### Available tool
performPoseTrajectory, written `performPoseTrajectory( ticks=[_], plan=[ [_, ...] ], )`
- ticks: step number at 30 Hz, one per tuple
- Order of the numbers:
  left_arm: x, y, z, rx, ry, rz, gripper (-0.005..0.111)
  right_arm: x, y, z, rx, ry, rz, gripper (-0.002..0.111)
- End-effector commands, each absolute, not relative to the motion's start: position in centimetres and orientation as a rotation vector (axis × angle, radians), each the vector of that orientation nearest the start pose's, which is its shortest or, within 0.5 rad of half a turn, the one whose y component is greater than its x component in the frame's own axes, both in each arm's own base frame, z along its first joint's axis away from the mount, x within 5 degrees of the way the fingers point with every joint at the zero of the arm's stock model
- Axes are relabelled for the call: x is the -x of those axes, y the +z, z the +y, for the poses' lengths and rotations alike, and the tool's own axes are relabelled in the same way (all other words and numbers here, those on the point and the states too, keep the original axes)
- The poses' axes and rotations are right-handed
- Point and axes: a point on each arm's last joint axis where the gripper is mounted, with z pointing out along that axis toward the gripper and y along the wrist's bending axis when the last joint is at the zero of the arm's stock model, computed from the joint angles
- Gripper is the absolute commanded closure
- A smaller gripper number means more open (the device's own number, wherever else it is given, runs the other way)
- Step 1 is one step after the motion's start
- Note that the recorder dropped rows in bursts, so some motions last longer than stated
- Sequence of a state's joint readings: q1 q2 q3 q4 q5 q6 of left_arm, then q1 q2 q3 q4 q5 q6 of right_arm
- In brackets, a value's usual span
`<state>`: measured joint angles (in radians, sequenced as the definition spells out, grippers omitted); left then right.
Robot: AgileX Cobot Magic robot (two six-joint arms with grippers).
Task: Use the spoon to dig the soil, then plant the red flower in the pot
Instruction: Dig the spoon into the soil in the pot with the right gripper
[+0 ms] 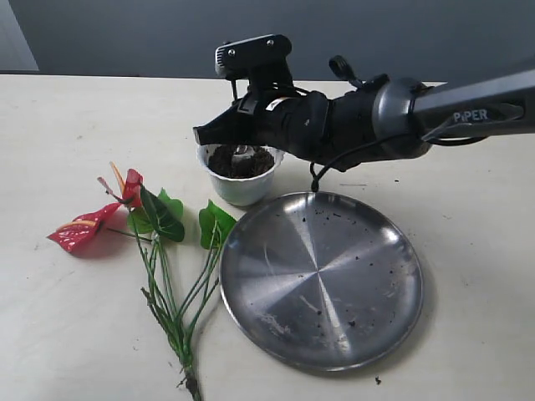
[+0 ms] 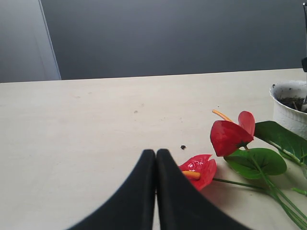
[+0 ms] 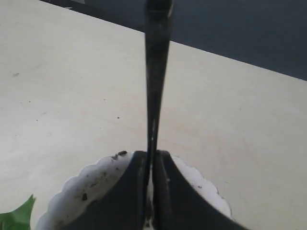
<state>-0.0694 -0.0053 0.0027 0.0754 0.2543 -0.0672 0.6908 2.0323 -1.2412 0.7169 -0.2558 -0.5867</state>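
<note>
The white scalloped pot stands behind the plate, filled with dark soil. My right gripper hangs just over the pot, shut on the spoon, whose silver tip shows down in the soil. In the right wrist view the gripper clamps the dark spoon handle above the pot rim. The red flower lies flat on the table left of the pot, stems toward the front edge. My left gripper is shut on nothing, held up well away from the red blooms; the pot sits beyond.
A large round steel plate, flecked with soil crumbs, lies right of the flower stems and in front of the pot. The right arm stretches across from the right edge. A green leaf shows beside the pot.
</note>
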Motion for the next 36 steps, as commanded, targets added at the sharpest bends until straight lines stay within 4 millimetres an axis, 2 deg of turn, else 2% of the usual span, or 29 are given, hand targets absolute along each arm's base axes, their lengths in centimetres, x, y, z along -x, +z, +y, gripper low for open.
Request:
performPoseTrajectory(
  ticks=[1, 4, 6, 8, 10, 16, 18, 21, 33, 36],
  plan=[
    [-5.5, 19.1, -0.2, -0.053, -0.037, 1.728, 0.105, -34.9, 20.2, 26.6, 0.486, 0.326, 1.942, 0.109],
    [-5.5, 19.1, -0.2, -0.053, -0.037, 1.728, 0.105, -34.2, 24.1, 26.1, 0.477, 0.346, 1.847, 0.109],
    [-5.5, 19.1, -0.2, -0.053, -0.037, 1.728, 0.105, -33.8, 25.8, 25.8, 0.484, 0.35, 1.8, 0.109],
    [-5.5, 19.1, -0.2, -0.053, -0.037, 1.728, 0.105, -33.7, 26.1, 25.8, 0.493, 0.347, 1.788, 0.109],
    [-5.5, 19.1, -0.2, -0.053, -0.037, 1.728, 0.105, -33.9, 25.0, 26.0, 0.509, 0.343, 1.818, 0.109],
    [-5.5, 19.1, -0.2, -0.053, -0.037, 1.728, 0.105, -35.0, 16.4, 27.2, 0.555, 0.321, 2.04, 0.109],
    [-5.5, 19.1, -0.2, -0.053, -0.037, 1.728, 0.105, -35.0, 14.4, 27.3, 0.54, 0.325, 2.098, 0.109],
    [-5.5, 19.1, -0.2, -0.053, -0.037, 1.728, 0.105, -35.0, 13.9, 27.3, 0.536, 0.329, 2.115, 0.109],
    [-5.5, 19.1, -0.2, -0.053, -0.037, 1.728, 0.105, -35.0, 14.1, 27.3, 0.527, 0.329, 2.106, 0.109],
    [-5.5, 19.1, -0.2, -0.053, -0.037, 1.728, 0.105, -35.0, 14.8, 27.2, 0.521, 0.336, 2.091, 0.109]
  ],
)
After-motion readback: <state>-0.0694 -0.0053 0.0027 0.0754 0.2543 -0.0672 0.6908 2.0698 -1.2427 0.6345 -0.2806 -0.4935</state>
